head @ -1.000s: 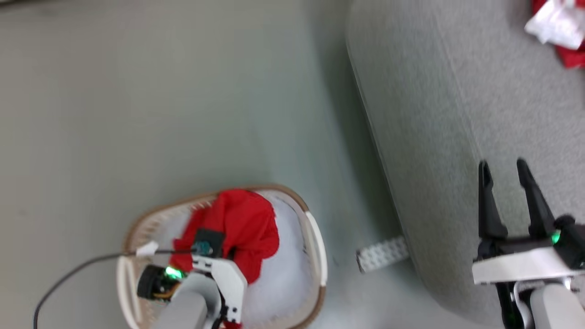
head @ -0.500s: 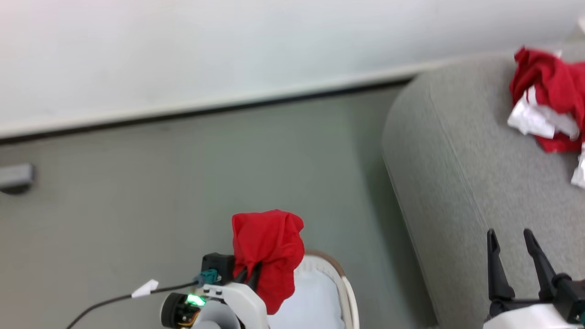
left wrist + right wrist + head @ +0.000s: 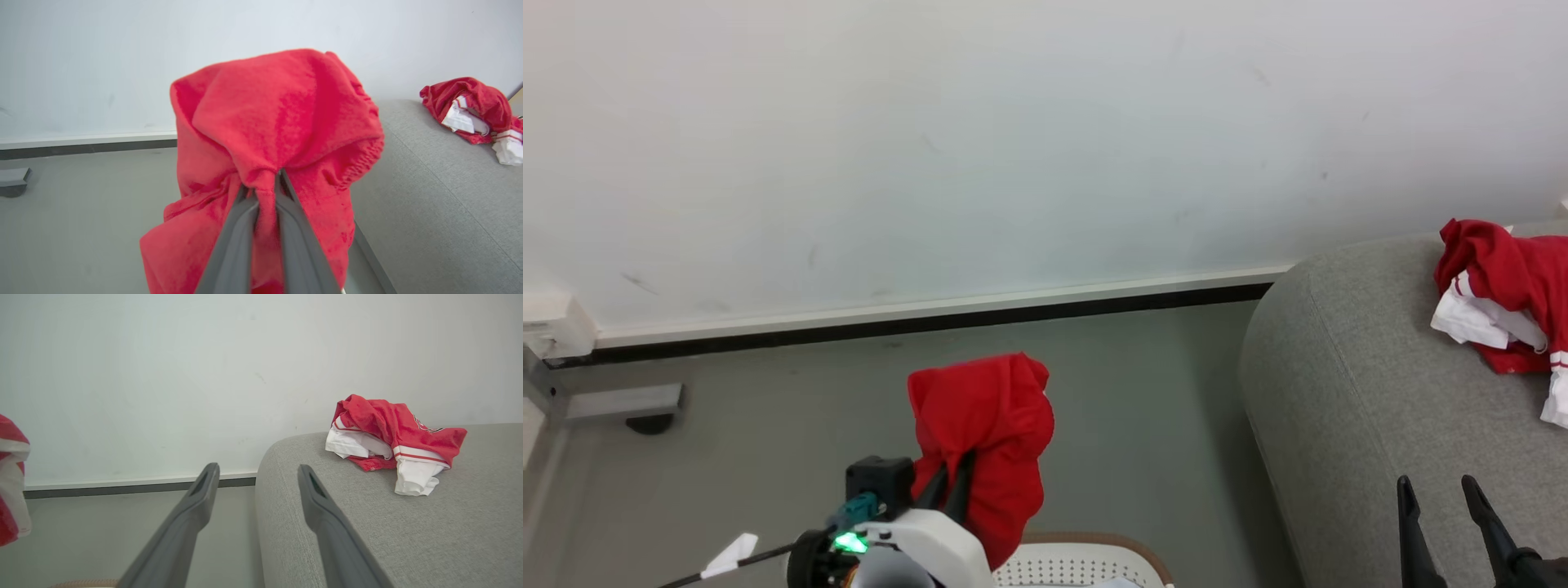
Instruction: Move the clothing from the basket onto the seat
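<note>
Clamping left gripper jaws on plain red garment, holding it above basket; holding right gripper jaws apart, empty, by seat edge, striped clothing lying farther along.

No lettering is showing clearly enough to read. A black-and-white mark is peeking from the folded red clothing lying on the seat, right of centre in the right wrist view.

Grey seat, right of frame: crumpled red-and-white clothing lying on top, upper right, near far edge. Grey floor, left and centre: basket standing at bottom centre; grey bar on dark foot at far left, by wall
</note>
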